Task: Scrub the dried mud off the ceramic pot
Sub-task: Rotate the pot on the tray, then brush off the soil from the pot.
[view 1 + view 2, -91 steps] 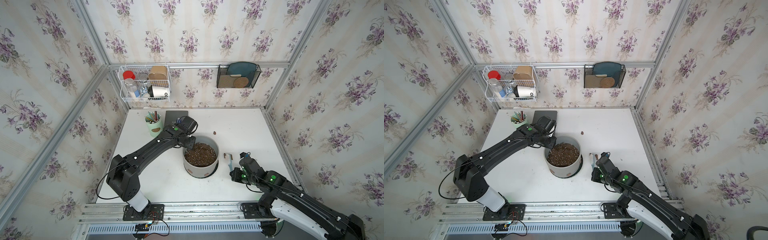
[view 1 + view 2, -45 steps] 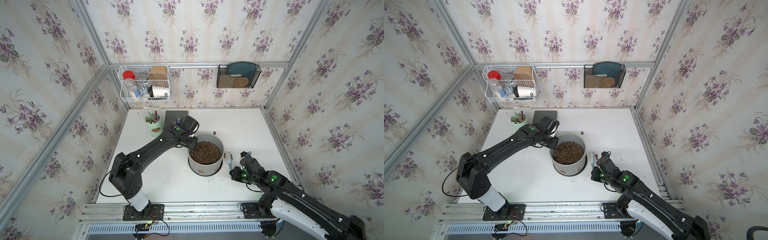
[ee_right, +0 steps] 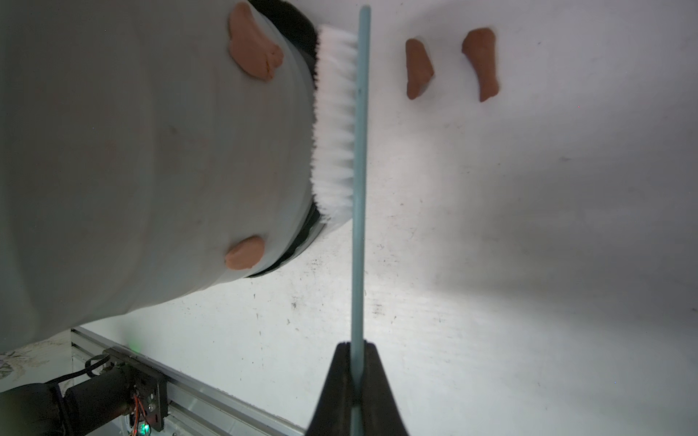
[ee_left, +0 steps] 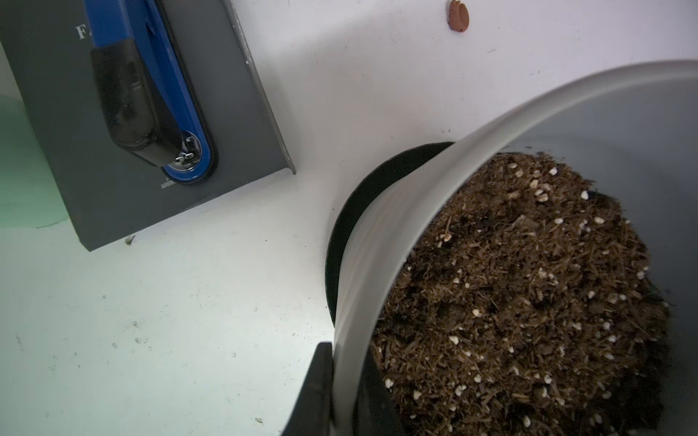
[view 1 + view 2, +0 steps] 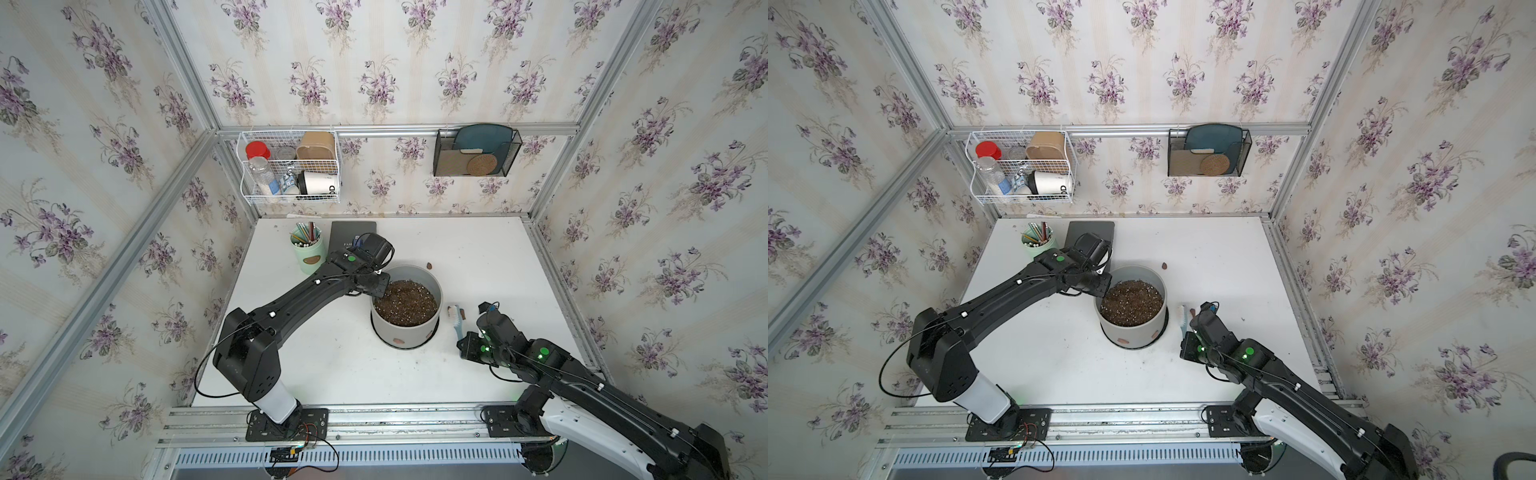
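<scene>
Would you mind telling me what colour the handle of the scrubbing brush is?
The handle is pale teal, clearest in the right wrist view.

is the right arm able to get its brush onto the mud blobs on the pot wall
Likely yes: the brush sits bristles-first beside the ceramic pot, two dried mud blobs close by, nothing between.

A ceramic pot (image 5: 415, 332) stands on a saucer (image 4: 359, 196) at the middle of the table (image 5: 332, 365), with soil (image 5: 405, 307) inside. A brush (image 5: 455, 320) is just to its right. Dried mud (image 5: 399, 341) sits on the pot's near wall, and more lies right of the brush. At far left is a pencil cup (image 5: 309, 253), with a book (image 5: 347, 235) beside it on the right.
</scene>
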`<action>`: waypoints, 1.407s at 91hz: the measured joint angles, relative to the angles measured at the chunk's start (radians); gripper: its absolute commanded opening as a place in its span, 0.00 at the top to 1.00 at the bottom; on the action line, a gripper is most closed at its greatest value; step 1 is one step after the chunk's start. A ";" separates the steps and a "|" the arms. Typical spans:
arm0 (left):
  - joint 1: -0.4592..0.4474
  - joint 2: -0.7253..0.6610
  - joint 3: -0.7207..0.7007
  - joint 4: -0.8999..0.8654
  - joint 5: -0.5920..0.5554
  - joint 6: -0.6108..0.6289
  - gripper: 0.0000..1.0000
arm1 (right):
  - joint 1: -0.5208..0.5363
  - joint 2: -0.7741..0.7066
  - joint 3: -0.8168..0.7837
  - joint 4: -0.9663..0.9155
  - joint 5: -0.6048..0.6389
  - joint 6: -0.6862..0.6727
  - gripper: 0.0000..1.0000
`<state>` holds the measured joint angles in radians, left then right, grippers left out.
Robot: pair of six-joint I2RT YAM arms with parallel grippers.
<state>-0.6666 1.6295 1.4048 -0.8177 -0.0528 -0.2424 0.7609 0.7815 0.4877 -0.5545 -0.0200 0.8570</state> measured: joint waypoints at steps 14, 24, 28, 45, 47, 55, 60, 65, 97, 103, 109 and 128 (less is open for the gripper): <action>0.000 -0.008 -0.008 -0.002 0.000 -0.007 1.00 | 0.000 0.039 -0.019 0.053 -0.034 -0.008 1.00; 0.001 -0.020 -0.026 0.009 0.002 -0.001 1.00 | 0.000 0.077 -0.020 0.097 -0.059 -0.024 1.00; 0.001 -0.025 -0.035 0.020 0.003 0.006 1.00 | 0.000 0.100 -0.018 0.117 -0.071 -0.032 1.00; 0.001 -0.020 -0.031 0.031 0.017 0.060 1.00 | -0.004 0.184 -0.013 0.171 -0.093 -0.074 1.00; 0.001 -0.018 -0.029 0.030 0.019 0.065 1.00 | -0.005 0.188 -0.013 0.175 -0.099 -0.080 1.00; 0.002 -0.013 -0.027 0.034 0.027 0.082 1.00 | -0.005 0.196 -0.012 0.192 -0.104 -0.103 1.00; 0.002 -0.012 -0.027 0.037 0.030 0.085 1.00 | -0.010 0.197 -0.007 0.190 -0.106 -0.119 1.00; 0.002 -0.012 -0.027 0.038 0.030 0.090 1.00 | -0.015 0.196 0.002 0.192 -0.108 -0.129 1.00; 0.002 -0.012 -0.029 0.038 0.027 0.096 1.00 | -0.060 0.199 0.060 0.161 -0.122 -0.181 1.00; 0.002 -0.013 -0.029 0.039 0.026 0.097 1.00 | -0.068 0.193 0.062 0.156 -0.122 -0.187 1.00; 0.002 -0.013 -0.030 0.039 0.026 0.098 1.00 | -0.081 0.177 0.063 0.148 -0.122 -0.195 1.00; 0.001 -0.023 -0.049 0.060 0.023 0.097 1.00 | -0.113 0.132 0.087 0.122 -0.087 -0.211 1.00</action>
<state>-0.6659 1.6062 1.3560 -0.7578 -0.0303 -0.1455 0.6476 0.9134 0.5747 -0.4328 -0.1074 0.6456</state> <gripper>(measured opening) 0.124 0.086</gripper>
